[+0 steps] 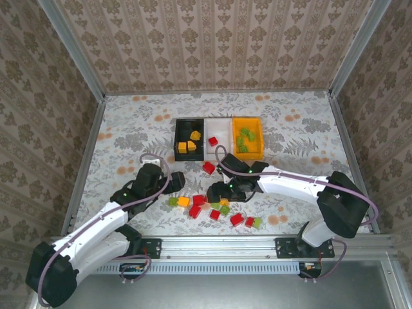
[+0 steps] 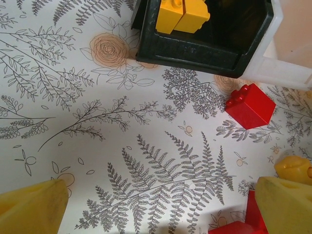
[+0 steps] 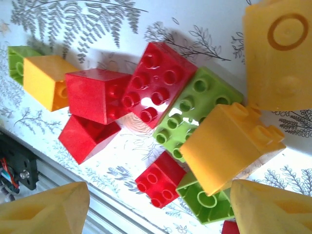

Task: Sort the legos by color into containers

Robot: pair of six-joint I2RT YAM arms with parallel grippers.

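Legos, studded blocks in red, lime and orange-yellow, lay heaped by the near edge of the table. A few sat in the black bin, white bin and orange-yellow bin at mid-table. They looked light, rigid and glossy, likely to skid, so pinching the flat side walls seemed best. The right gripper hovered over the heap, fingers apart, empty. The left gripper gaped wide beside the black bin.

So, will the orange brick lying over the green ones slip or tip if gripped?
The orange brick looks like hard glossy plastic, so probably stiff, light and slightly slippery. Its flat sides should suit a pinch. It seems to lean on the green bricks, so a push may tip it.
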